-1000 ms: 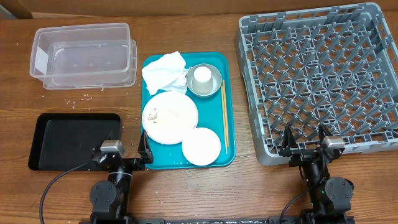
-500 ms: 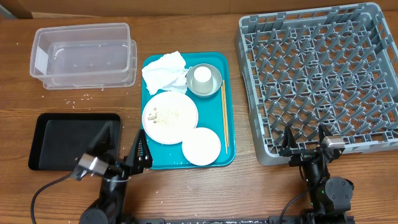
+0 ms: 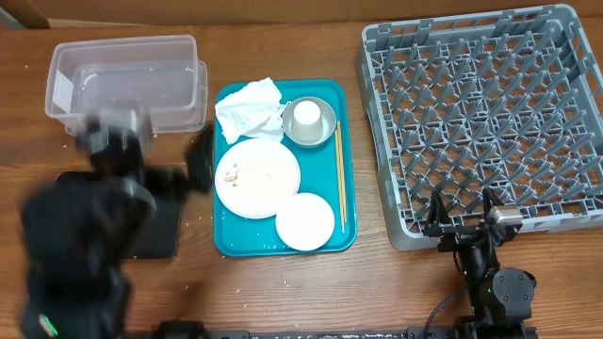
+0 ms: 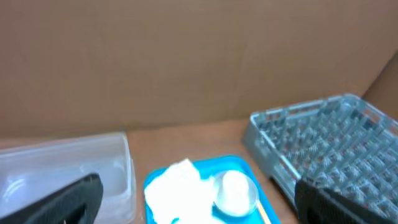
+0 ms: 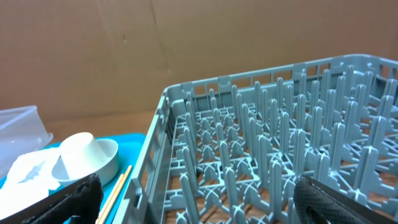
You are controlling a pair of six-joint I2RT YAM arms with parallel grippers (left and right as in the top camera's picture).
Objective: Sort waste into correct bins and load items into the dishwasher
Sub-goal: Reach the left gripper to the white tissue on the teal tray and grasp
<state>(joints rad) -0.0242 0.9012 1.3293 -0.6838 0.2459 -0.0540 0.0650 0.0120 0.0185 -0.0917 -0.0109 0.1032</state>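
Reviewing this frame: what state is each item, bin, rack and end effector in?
clear tub, looks empty
dish rack, empty
plate, crumbs on it
small dish, bare
cup, in metal bowl
napkin, crumpled
left end effector, open
right end effector, open

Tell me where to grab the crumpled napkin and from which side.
Pinch the raised folds at the middle of the crumpled napkin, coming straight down from above. It lies bunched in the teal tray's far left corner, its right edge by the metal bowl and the plate just in front, so a side approach looks crowded; soft creases give the jaws something to close on.
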